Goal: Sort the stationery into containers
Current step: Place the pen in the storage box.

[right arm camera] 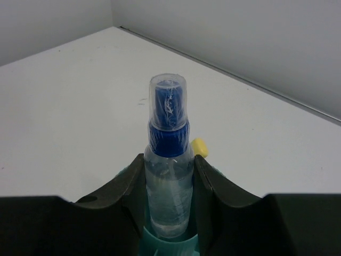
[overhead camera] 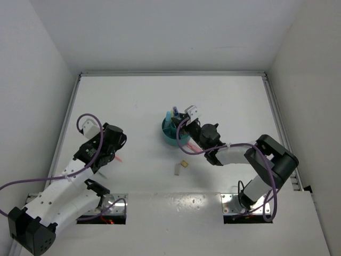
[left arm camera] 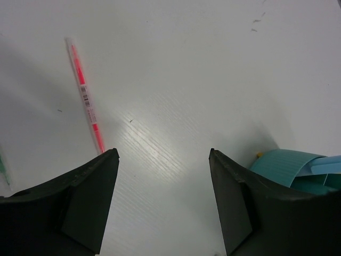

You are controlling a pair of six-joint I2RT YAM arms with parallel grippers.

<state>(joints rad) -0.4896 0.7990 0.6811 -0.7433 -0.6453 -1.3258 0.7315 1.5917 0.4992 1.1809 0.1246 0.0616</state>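
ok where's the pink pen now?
Left wrist view: pink pen lies flat on the table just ahead of the open left gripper, far from the teal organiser.

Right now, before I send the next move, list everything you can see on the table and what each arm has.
organiser: one, teal, mid-table
clear-blue bottle: one, clear with a blue cap, upright over the organiser
light-blue marker: one, standing in the organiser
yellow item: one, only its tip shows behind the clear-blue bottle
pink pen: one, lying flat on the table by the left arm
erasers: two, tan and grey, on the table just nearer than the organiser
green item: one sliver at the edge of the left wrist view, kind unclear
left arm: jaws open, nothing between them
right arm: jaws closed on the clear-blue bottle
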